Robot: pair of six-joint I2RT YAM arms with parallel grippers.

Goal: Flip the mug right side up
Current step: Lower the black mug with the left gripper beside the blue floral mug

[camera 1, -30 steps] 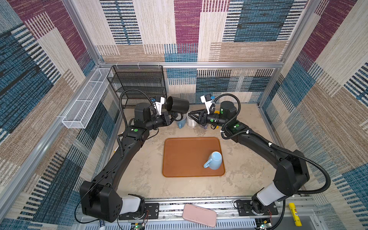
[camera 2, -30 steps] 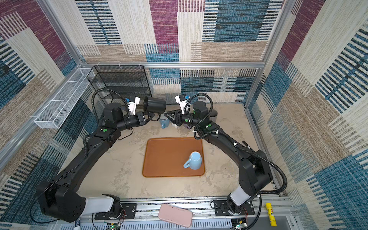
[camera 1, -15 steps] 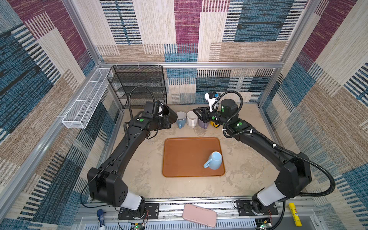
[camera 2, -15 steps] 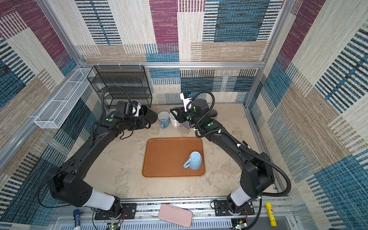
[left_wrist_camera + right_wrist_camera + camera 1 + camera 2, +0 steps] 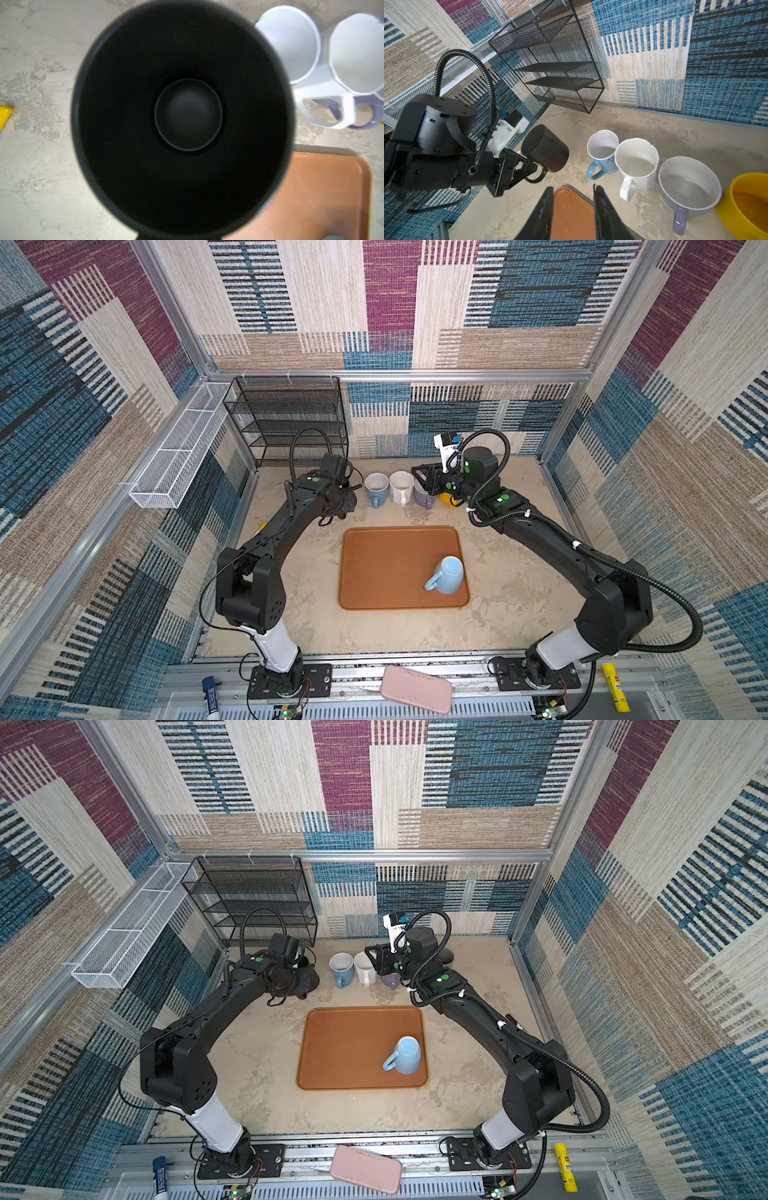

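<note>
Black ceramic fills the left wrist view: I am looking straight into the mouth of the black mug (image 5: 188, 114), with its round floor at the centre of the frame and pale bench (image 5: 37, 166) around it on the left. Its opening faces up toward my wrist, so I judge the turning itself done or very nearly so. What is left is to seat the mug on the bench and let go (I cannot tell whether its base touches the bench yet).

In the right wrist view my left tool (image 5: 530, 167) sits left of centre, closed tight on the mug's handle loop. The dark body stands just above and to the right of the fingertips and looks tipped in this slanted picture. The mug is to the left of the blue mug (image 5: 602, 149) and clear of it, at the left end of a row that runs on through a white mug (image 5: 636, 164) to a lilac cup (image 5: 689, 182).

My right tool (image 5: 573, 189) shows at the bottom centre of that view, with its two dark fingers parted and nothing between them, over the edge of the orange tray (image 5: 571, 214). The black mug lies up and to the left of it, well apart.
</note>
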